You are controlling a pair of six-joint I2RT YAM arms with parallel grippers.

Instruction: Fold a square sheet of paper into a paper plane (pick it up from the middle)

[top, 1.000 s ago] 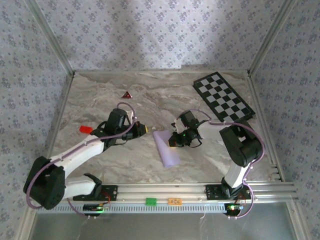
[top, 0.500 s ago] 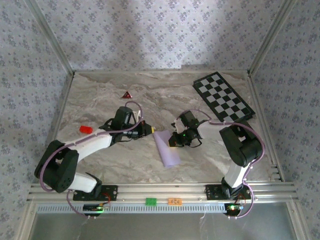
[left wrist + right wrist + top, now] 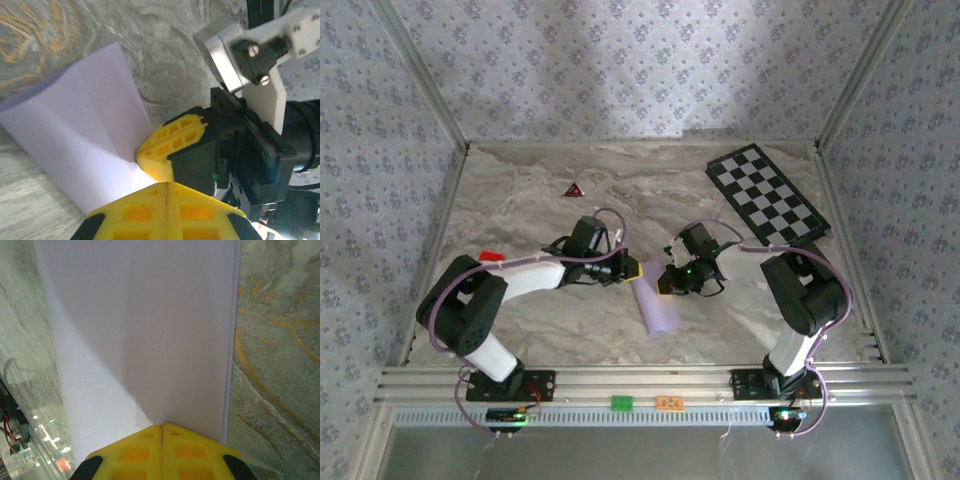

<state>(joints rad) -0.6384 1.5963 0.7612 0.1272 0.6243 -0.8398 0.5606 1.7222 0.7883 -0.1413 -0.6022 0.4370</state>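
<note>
The sheet of paper lay on the marble table, near its middle and between the two arms, folded into a long, narrow pale lilac strip that ran from the grippers toward the near rail. In the top view the strip was narrower at its far end and broader at its near end. The left gripper was positioned at the far end of the strip from the left side, and the right gripper at the same end from the right side, so that the two sets of yellow fingertips stood just beside each other. In the left wrist view the left fingers were fully closed, pad against pad, with their tip at the paper's edge and nothing visible between them. The same view showed a yellow finger of the right gripper touching the side edge of the folded paper. In the right wrist view the right fingers were likewise pressed together along one seam, with their tip resting on the strip and the paper extending flat away from it. Whether either tip pinched a layer could not be determined. A black-and-white checkered board lay at the far right, well apart from the paper. A small dark red triangle lay at the far left.
</note>
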